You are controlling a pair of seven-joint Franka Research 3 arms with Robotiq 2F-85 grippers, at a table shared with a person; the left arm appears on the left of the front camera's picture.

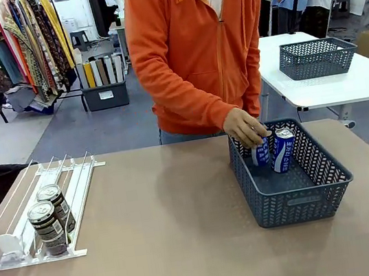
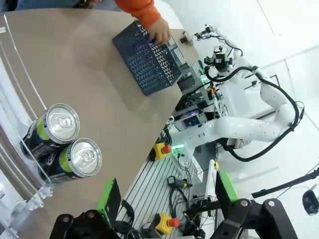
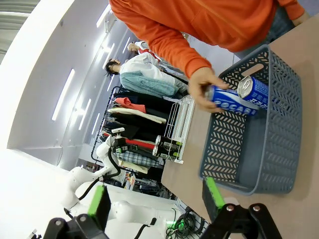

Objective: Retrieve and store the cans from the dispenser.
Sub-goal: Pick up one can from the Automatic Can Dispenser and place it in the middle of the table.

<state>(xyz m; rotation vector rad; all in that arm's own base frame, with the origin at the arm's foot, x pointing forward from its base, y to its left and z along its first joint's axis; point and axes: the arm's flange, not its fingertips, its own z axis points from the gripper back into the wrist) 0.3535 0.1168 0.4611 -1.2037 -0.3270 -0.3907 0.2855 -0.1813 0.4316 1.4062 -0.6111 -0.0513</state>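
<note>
Step in hand: storing. The person's hand [image 1: 245, 127] grips one blue Pocari Sweat can [image 1: 261, 151] inside the grey lattice basket [image 1: 298, 199]. A second blue can [image 1: 283, 149] stands upright just beside it.

Left to fetch: two dark cans [image 1: 48, 228] [image 1: 56, 201] in the white dispenser [image 1: 24, 261]. They touch each other in one lane, and the front one is up against the curved stopper.

Left fingers [image 2: 107, 195]: spread wide, gripping nothing. The dark cans sit ahead of them and off to one finger's side, not between them; the basket is well beyond.

Right fingers [image 3: 96, 203]: also spread, gripping nothing. The basket lies ahead on one finger's side, with the hand and the blue cans past its near wall.

Next move, my read: the left fingers take the front dark can (it's the nearer arm). That calls for:
- centring the gap over the can;
- dropping onto the body below the rim;
- closing, then lifting clear of the stopper;
- carrying it across the bench [image 1: 172, 244] to the basket.

Wait for the hand to clear the basket first. The rear can may roll forward once the front one leaves.
</note>
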